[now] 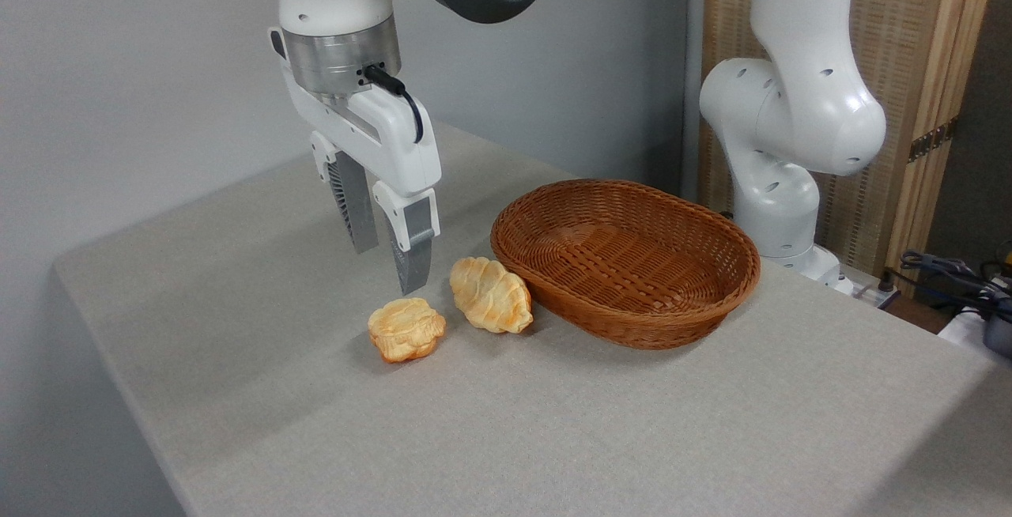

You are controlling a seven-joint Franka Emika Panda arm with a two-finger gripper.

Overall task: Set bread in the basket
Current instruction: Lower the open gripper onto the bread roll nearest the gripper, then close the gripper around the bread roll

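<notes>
Two bread pieces lie on the table [553, 422], both outside the basket [715, 307]. The basket, a shallow oval of reddish-brown wicker with a thick rim, sits toward the table's back edge, near the robot's white base [779, 209]; nothing lies inside it, and its woven floor shows bare. The longer ridged bread piece [490, 294] rests just beside the basket's left wall, so close that I cannot tell whether it touches the wicker. The small round bread piece [406, 329] sits a little to its left and nearer the table's front edge, the two pieces close together but apart.

The gripper [387, 260] hangs above the table behind and over the small round piece, pointing down with a slight tilt. Its two grey fingers [414, 244] stand spread with a clear gap between them, holding nothing, and their tips are off both the bread and the cloth-grey tabletop. A black cable [399, 90] loops from the wrist to the gripper body.

No brand, label or readable writing shows on the basket, the bread or the arm.
</notes>
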